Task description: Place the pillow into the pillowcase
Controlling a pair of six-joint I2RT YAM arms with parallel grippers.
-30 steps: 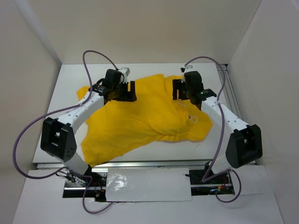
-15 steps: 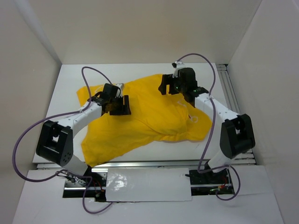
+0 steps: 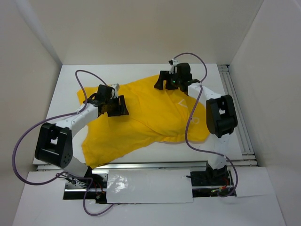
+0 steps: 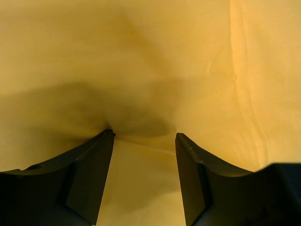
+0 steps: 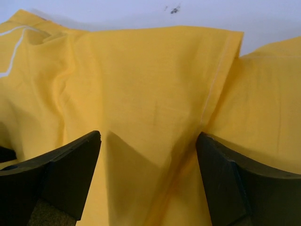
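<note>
Nearest the arm bases, the pillowcase (image 3: pixel 141 136) lies crumpled across the tabletop (image 3: pixel 66 89), with its near corner reaching towards the front edge. No cream pillow shows in any view, so I cannot tell whether the rounded swell in the middle of the cloth is the pillow already inside. Further in, the left pincer (image 4: pixel 143 136) sits low over the left side of the cloth with its 2 fingers apart; 1 tip touches a shadowed fold, but nothing is gripped. Farthest off, the right pincer (image 5: pixel 148 136) is spread wide above the far edge, where a stitched hem (image 5: pixel 214 84) runs out towards bare tabletop, and it holds nothing either. The step in hand looks like taking the cover at 2 places in order to open or settle it. To do that well, the right pincer should bite at the hem rather than on flat cloth, and the left should gather the fold it already touches. Each should catch only 1 layer, because 2 layers pinched together would keep the mouth from opening. Both should clamp fully before lifting, then draw apart gently and evenly, since thin fabric slips and a lopsided tug would drag the whole cover.
</note>
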